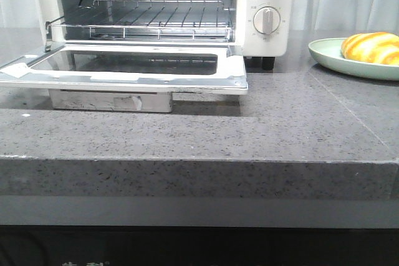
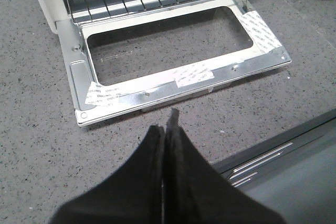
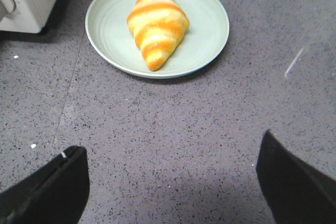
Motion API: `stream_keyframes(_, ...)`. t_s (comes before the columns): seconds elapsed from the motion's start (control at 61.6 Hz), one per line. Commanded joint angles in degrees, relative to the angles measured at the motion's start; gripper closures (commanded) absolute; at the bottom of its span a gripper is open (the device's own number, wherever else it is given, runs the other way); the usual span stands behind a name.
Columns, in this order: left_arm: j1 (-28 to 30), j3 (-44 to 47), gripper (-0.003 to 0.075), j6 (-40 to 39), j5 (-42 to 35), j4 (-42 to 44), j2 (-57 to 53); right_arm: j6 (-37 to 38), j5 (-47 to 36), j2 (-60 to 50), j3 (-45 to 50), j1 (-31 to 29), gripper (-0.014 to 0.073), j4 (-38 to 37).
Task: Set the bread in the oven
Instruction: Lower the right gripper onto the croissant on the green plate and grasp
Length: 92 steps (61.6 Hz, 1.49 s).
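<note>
The oven (image 1: 262, 10) is seen standing at the back left of the table (image 1: 280, 135), a slab of grey speckled stone with a squared front edge. Its body is smooth white, with round dials (image 1: 267, 20) on the right panel. The door (image 1: 124, 70) is folded down flat toward the front, a bright metal frame around a rectangular glass pane, and white printed stickers (image 2: 194, 74) are stuck along its outer rim. Inside, a wire rack (image 1: 156, 20) of thin chromed rods is laid level across the cavity. Beneath the lowered door a grey block (image 1: 111, 101) is seen, though what it is cannot be made out from the front view.

The bread (image 3: 156, 22) is found on the pale green plate (image 3: 210, 40), well to the right of the oven and apart from it. The roll is glossy, spindle-shaped and tapered at both ends, banded in golden yellow and orange-brown. The plate is round, smooth and shallow, with a slightly raised rim.

The left end effector (image 2: 167, 129) is shown with its black, matte fingers pressed together to a point, nothing between them, above bare table just in front of the door's edge. The right end effector (image 3: 170, 182) is held with its dark fingers (image 3: 52, 187) spread wide apart, above the stone surface near the plate, with the bread untouched.
</note>
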Motion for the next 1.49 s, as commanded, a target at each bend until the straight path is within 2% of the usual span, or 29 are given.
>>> stream_keyframes(0.0, -0.17, -1.22, 0.0738, -0.53, -4.02, 0.4, -0.41, 0.15, -0.83, 4.89, -5.73, -0.36, -0.006, -0.74)
stream_keyframes(0.503, -0.17, -1.22, 0.0738, -0.53, -4.02, 0.4, -0.41, 0.15, 10.68, 35.05, -31.21, -0.46, -0.006, -1.53)
stream_keyframes(0.746, -0.17, -1.22, 0.0738, -0.53, -4.02, 0.4, -0.41, -0.33, 16.94, 46.35, -40.2, -0.46, -0.006, -1.48)
stream_keyframes(0.989, -0.17, -1.22, 0.0738, -0.53, -4.02, 0.4, -0.41, -1.26, 20.24, 54.01, -45.74, -0.46, -0.006, 0.23)
stream_keyframes(1.476, -0.17, -1.22, 0.0738, -0.53, -3.85, 0.4, -0.41, -1.43, 16.87, 60.95, -48.72, -0.46, -0.006, 1.66)
